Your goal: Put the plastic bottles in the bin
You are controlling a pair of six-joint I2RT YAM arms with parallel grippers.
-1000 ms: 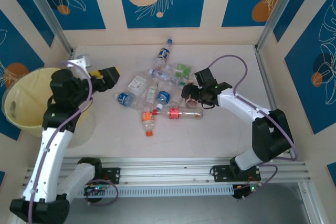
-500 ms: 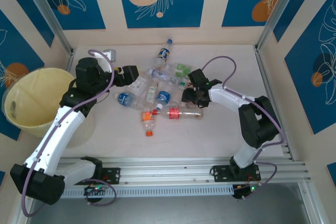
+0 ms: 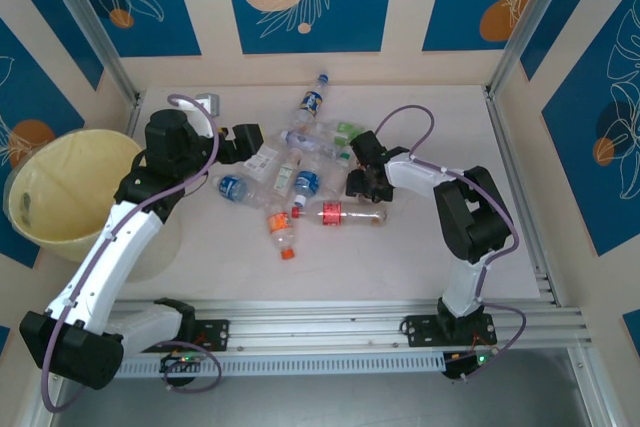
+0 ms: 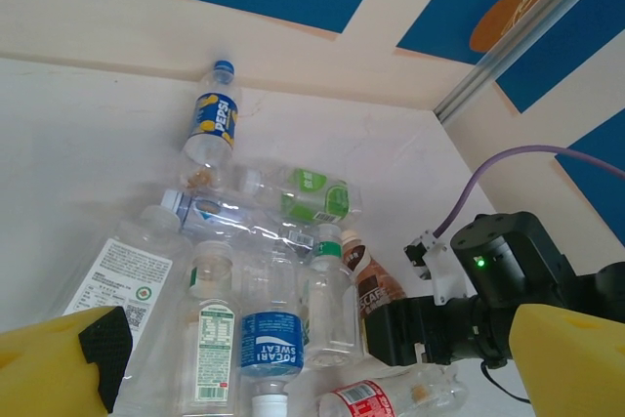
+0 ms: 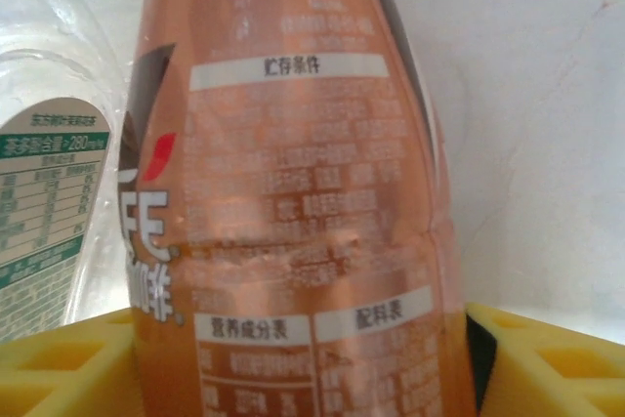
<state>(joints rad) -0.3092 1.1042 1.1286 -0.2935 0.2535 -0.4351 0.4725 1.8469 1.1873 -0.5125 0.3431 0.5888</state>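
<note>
At far left the pale-yellow bin [image 3: 50, 197] waits, mouth up. The left gripper [image 3: 245, 142] is held high at the left edge of the centre pile of clear, crushed plastic bottles [image 3: 300, 172] on the worktop, jaws wide apart, ready to pick. Right of the pile, the right gripper [image 3: 362, 185] is closing its jaws around a brown-labelled bottle [image 5: 303, 192], apparently to lift it.

The plastic bottles [image 3: 308, 183] lay scattered on the table [image 3: 440, 122] between the two sets of fingers: left fingers [image 3: 248, 137] spread just beside the pile, right fingers [image 3: 360, 185] touching its other edge, bin [image 3: 35, 225] well outside the left fingers.
</note>
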